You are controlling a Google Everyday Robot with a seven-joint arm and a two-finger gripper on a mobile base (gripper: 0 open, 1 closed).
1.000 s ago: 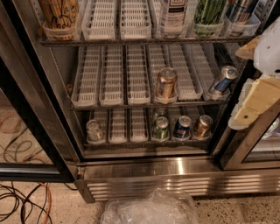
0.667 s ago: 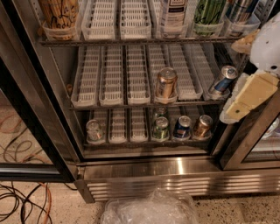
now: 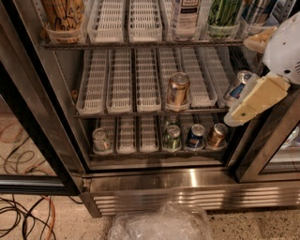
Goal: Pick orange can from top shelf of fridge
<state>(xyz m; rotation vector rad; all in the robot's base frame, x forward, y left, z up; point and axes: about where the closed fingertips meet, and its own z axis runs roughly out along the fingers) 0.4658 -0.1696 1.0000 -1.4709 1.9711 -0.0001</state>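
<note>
The orange can [image 3: 63, 14] stands at the far left of the top shelf [image 3: 140, 45] of the fridge [image 3: 187, 180], behind a clear end stop; its lid is cut off by the frame's top edge. My gripper [image 3: 254, 99], a cream piece on a white arm, hangs at the right edge in front of the middle shelf. It is far right of and lower than the orange can, close to a blue-and-silver can [image 3: 236, 86].
The top shelf also holds a white bottle [image 3: 185, 14] and a green can [image 3: 224, 12]. A copper-brown can [image 3: 177, 89] stands on the middle rack and several cans on the bottom rack. A black door frame [image 3: 33, 136] stands left. A plastic bag [image 3: 161, 223] and cables [image 3: 23, 215] lie on the floor.
My gripper has moved a little to the left and slightly up in front of the middle shelf. The cans have not moved.
</note>
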